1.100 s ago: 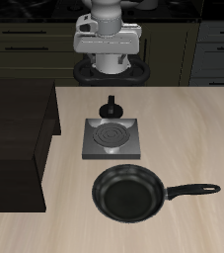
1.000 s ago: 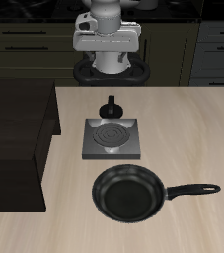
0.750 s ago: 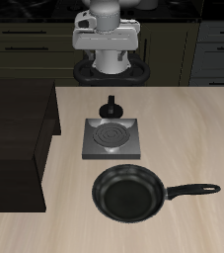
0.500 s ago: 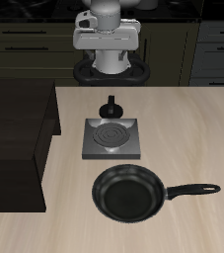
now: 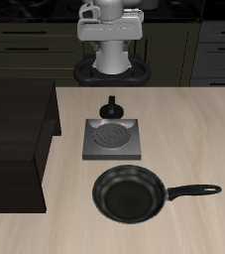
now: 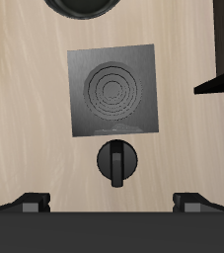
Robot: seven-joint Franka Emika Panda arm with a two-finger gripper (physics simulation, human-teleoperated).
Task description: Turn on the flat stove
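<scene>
The flat stove [image 5: 111,139] is a small grey square plate with a dark spiral coil, near the middle of the table. Its black round knob [image 5: 110,107] sits at the edge facing the robot's base. My gripper [image 5: 108,32] hangs high above the back of the table, well apart from the stove. In the wrist view the stove [image 6: 112,92] and its knob [image 6: 116,160] lie straight below. My gripper [image 6: 112,204] is open and empty, with its fingertips [image 6: 30,203] wide apart on either side of the knob's line.
A black frying pan [image 5: 132,193] with a long handle lies between the stove and the table's front edge; its rim shows in the wrist view [image 6: 84,5]. A tall dark cabinet block [image 5: 15,139] stands beside the stove, along the table's side.
The arm has shifted slightly upward and back in the exterior view. The stove, knob and pan have not moved.
</scene>
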